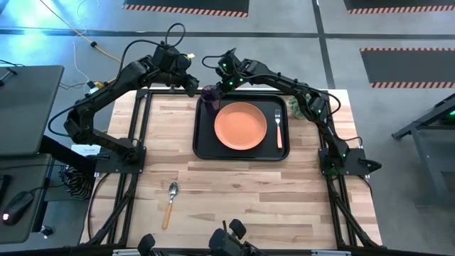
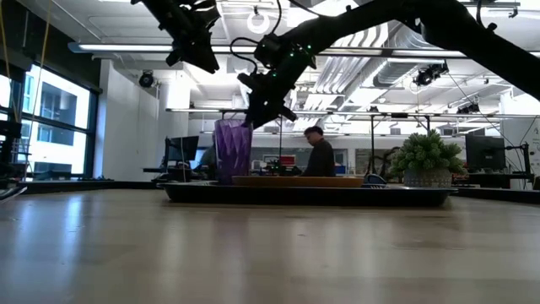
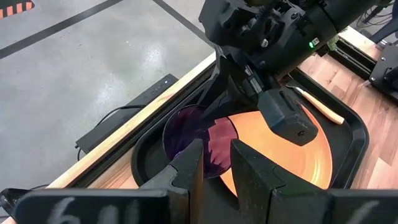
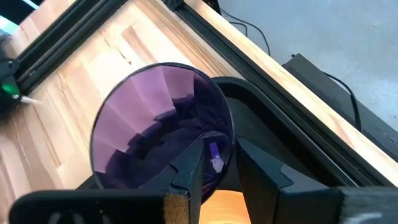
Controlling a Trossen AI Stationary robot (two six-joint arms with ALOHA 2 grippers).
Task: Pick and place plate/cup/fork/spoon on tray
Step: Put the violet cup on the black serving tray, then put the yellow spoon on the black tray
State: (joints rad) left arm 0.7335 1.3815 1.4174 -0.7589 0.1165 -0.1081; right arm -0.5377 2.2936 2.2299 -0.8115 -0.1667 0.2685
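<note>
While the cup [image 1: 210, 96] stands upright in the tray's [image 1: 202, 151] far left corner, the right claw [image 1: 222, 85] straddles its rim, one finger inside and one outside. The left claw [image 1: 192, 87] hovers just beside the cup above the worktop's [image 1: 234, 192] far edge, its fingers slightly apart and holding nothing. The plate [image 1: 241, 126] lies mid-tray, the fork [image 1: 278, 128] along the tray's right side. The spoon [image 1: 170, 202] lies near the worktop's near left.

Both arms [image 1: 106, 99] raised, grippers [image 1: 226, 84] close together
</note>
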